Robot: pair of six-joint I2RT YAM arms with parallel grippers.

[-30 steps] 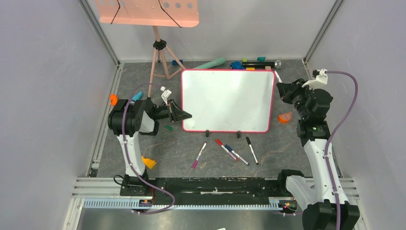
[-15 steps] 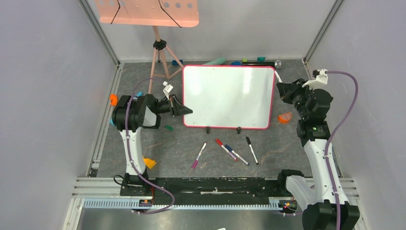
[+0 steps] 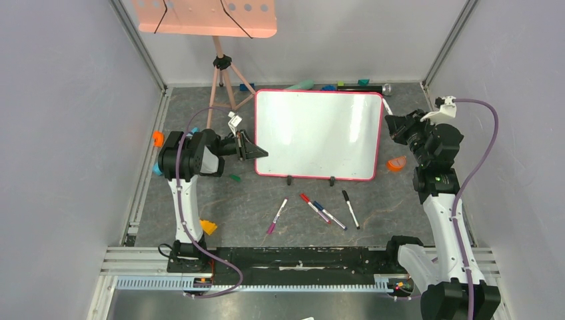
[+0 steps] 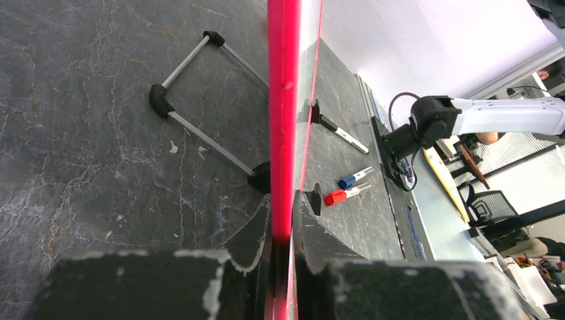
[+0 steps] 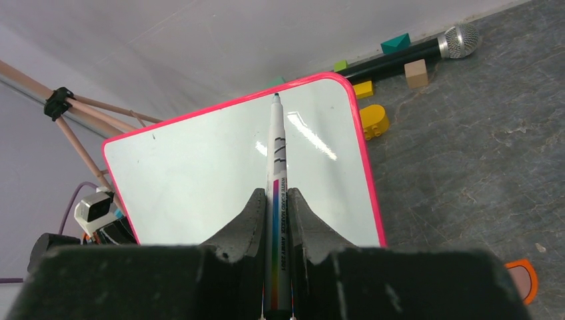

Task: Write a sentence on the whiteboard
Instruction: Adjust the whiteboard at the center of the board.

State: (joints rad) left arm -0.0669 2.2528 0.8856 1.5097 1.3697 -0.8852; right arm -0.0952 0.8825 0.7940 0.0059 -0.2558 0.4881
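The whiteboard [image 3: 318, 135] is a large glossy white rectangle with a thin pink-red frame and rounded corners. We see soft light reflections on its plain writing face. It stands on two small black feet [image 3: 289, 181] in the middle of the table [image 3: 220, 200], between the two arms, with four loose pens [image 3: 313, 210] lying in front of it.

The left gripper [image 4: 283, 220] is clamped on the board's left edge, with the red frame pinched between its jaws. The right gripper [image 5: 275, 200] is closed on a marker [image 5: 276, 147], whose uncapped dark tip points at the board's upper area. We cannot tell whether the tip touches the surface.

Compared with one second ago, the board's top edge sits farther back, and it now covers more of the teal object [image 3: 303, 85] behind it. The left gripper sits slightly higher in the overhead view. The right arm and the loose pens are unchanged.
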